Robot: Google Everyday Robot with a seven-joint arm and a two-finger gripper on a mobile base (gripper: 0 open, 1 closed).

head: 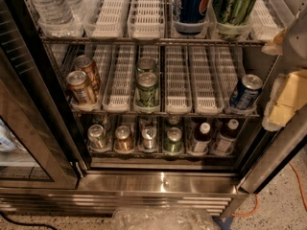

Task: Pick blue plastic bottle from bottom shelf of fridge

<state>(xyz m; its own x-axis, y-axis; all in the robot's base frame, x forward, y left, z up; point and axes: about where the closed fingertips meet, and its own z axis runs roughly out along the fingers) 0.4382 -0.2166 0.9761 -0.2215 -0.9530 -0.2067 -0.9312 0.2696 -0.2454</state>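
- Fridge [163, 182]: stainless steel, door swung open, its glass door [29, 143] at 9 o'clock of the view.
- Top rack, 11 o'clock: clear water bottles [48, 4] in the leftmost lane.
- Middle rack, left lane: two bronze cans [82, 83], one behind the other, tilted forward.
- Bottom shelf [158, 155], shadowed: four metal cans [123, 138] in a row across its left and centre lanes.
- Middle rack, centre: two green cans [147, 87], one behind the other.
- Top rack, 1 o'clock: a dark blue can [189, 4] with a green can [233, 4] just beside it.
- Blue plastic bottle [202, 137]: bottom shelf, right of centre, about 5 o'clock of the racks; white cap, dark contents, leaning back in its lane, just right of the last can.
- Second bottle [226, 136]: next lane right, also white-capped, with a paler label.
- Middle rack, far right lane: a lone blue can [245, 91].
- Gripper [278, 75]: 3 o'clock edge of the view, outside the fridge frame, level with the middle rack, well apart from the bottle. Its pale yellow fingers [288, 97] stand apart with nothing between them.
- Orange cable [300, 186] on the speckled floor at 4 o'clock.
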